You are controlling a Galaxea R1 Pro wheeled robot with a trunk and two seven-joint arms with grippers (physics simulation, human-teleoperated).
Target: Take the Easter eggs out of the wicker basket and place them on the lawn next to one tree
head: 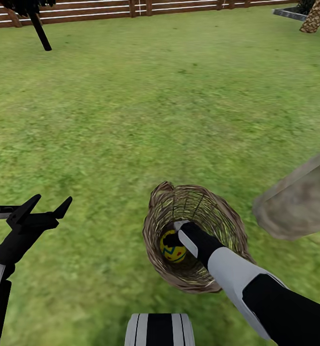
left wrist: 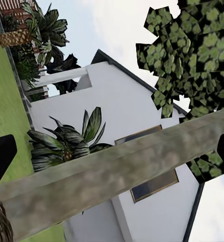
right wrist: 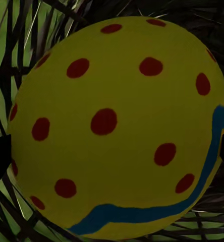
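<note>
Left gripper [head: 46, 205]: spread wide, empty, over lawn [head: 131, 105].
Basket [head: 155, 230]: on grass beside trunk [head: 299, 202].
Egg [head: 172, 247]: inside basket; likely light, smooth, slippery, best pinched across its middle.
Right gripper [head: 179, 234]: in basket at egg, grip undeterminable.

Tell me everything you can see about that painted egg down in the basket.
The Easter egg is yellow, smooth and glossy, with red dots and a blue zigzag band. It lies at the bottom of the wicker basket, which sits on the lawn. The right hand reaches into the basket right at the egg; in the right wrist view the egg sits very close between the fingertips, woven twigs behind it. Whether they grip it, I cannot tell.
</note>
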